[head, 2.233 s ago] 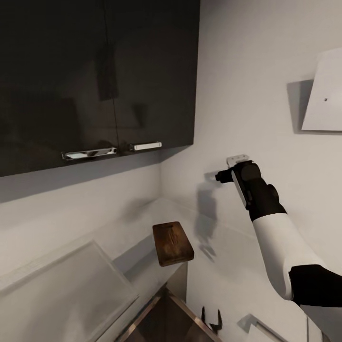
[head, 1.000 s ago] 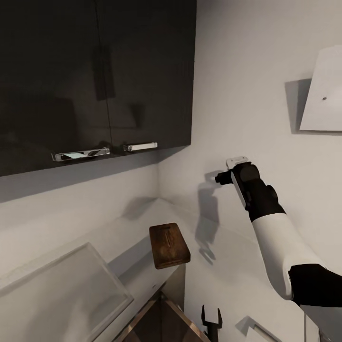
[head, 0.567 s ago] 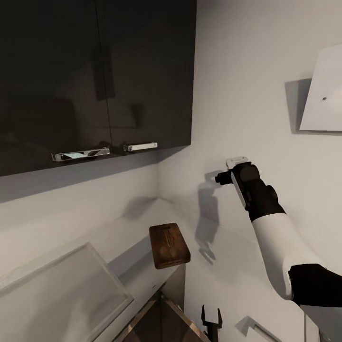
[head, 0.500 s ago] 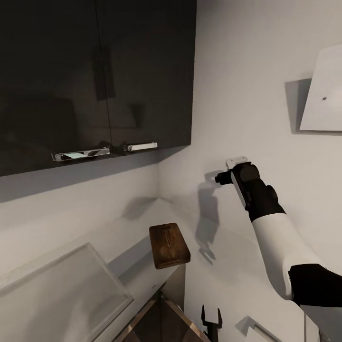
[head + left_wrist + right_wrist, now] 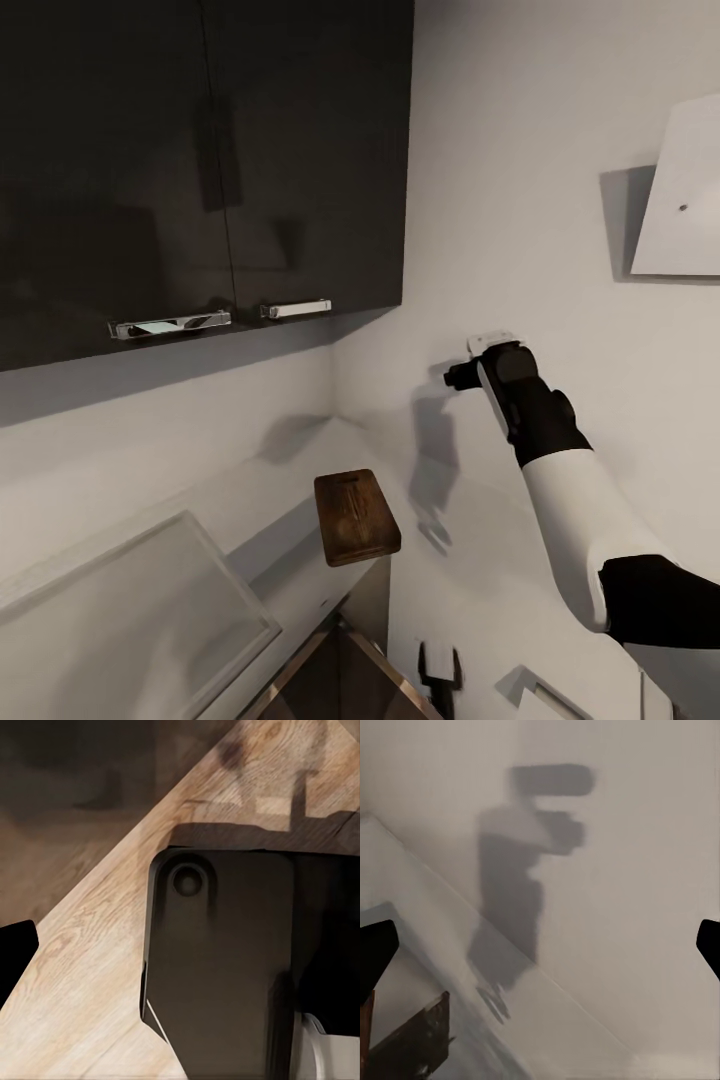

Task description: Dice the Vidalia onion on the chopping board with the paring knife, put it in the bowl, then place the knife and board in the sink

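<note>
The chopping board lies on the pale counter in the corner, below the dark wall cabinet. The right claw hangs raised near the wall, above and beside the board, its fingertips spread wide with nothing between them. The left claw hangs low, below the board, blurred; I cannot tell whether it is open or closed. Sink, onion, knife and bowl are not in view here, so the robot seems in transit. Next it likely needs to lower its gaze toward the counter and find the sink.
</note>
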